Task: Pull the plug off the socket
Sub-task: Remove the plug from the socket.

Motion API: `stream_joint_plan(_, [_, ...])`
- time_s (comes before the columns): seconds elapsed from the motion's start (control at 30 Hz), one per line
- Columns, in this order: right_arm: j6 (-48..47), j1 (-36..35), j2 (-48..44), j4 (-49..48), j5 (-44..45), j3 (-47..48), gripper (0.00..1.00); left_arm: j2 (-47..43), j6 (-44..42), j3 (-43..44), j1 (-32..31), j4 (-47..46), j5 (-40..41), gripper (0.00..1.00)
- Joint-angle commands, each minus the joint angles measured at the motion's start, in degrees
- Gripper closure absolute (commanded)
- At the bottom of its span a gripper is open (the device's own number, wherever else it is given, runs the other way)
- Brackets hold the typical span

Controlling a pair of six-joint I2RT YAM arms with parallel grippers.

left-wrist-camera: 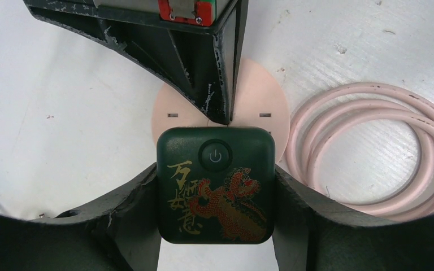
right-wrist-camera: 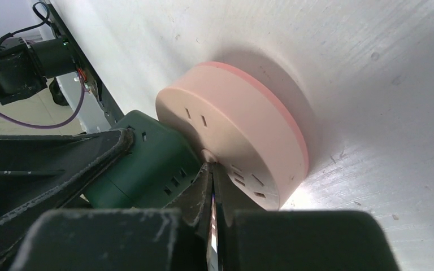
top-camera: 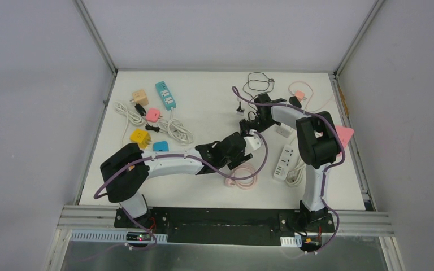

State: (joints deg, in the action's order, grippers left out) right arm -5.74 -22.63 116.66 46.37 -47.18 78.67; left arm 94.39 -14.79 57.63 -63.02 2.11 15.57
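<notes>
On the left of the white table (top-camera: 215,107) lie a coiled white cable (top-camera: 125,113), a beige cube adapter (top-camera: 140,97), a teal power strip (top-camera: 165,95), a pink adapter (top-camera: 153,115), a yellow adapter (top-camera: 140,137) and a blue one (top-camera: 160,147). The left arm reaches from there toward the middle.

The left gripper (left-wrist-camera: 216,186) is clamped on the dark green plug (left-wrist-camera: 216,195), one black finger (left-wrist-camera: 130,209) pressed to each side of its body. The plug's top carries a power button and a red and gold dragon print. It sits against the face of the round pink socket (right-wrist-camera: 237,130), which lies flat on the table near the centre. Its pins are hidden.

The right gripper (right-wrist-camera: 212,175) has its jaws pressed together with nothing between them, and its tip touches the socket's face just beside the plug.

In front of the socket, a coil of pink cable (left-wrist-camera: 367,147) rests on the table, just beside the socket's rim. To the right lies a white power strip (top-camera: 284,161).
</notes>
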Motion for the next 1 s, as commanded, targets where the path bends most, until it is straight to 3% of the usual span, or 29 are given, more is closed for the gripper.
stream_joint_plan(0.0, [-4.89,-0.75,4.67,-2.4,16.0,-2.19,1.0,-3.63,-0.76,2.93,1.67,-9.51,0.51,1.0])
stream_joint_plan(0.1, [-4.9,-0.75,4.89,-2.11,16.03,-2.03,1.0,-6.67,15.21,2.17,8.95,-9.5,-11.84,1.0])
stream_joint_plan(0.2, [-4.9,-0.85,4.89,-2.03,16.15,-1.95,1.0,-7.19,22.96,2.17,14.24,-8.49,-15.45,1.0])
stream_joint_plan(0.47, [-5.07,-0.92,5.34,-1.58,16.35,-1.71,1.0,-7.34,9.12,0.43,9.51,-12.77,-10.76,1.0])
stream_joint_plan(0.7, [-4.9,-0.99,5.83,-1.28,16.29,-1.34,1.0,-8.06,2.93,-4.58,7.45,-20.11,-19.41,1.0])
stream_joint_plan(0.8, [-4.77,-1.01,6.12,-1.27,15.96,-1.12,1.0,-7.73,-3.97,-5.11,5.57,-18.96,-18.62,1.0])
stream_joint_plan(0.97, [-4.46,-0.97,5.78,-0.99,15.07,-0.35,1.0,-5.9,-2.67,-3.52,5.57,-15.84,-15.84,1.0])
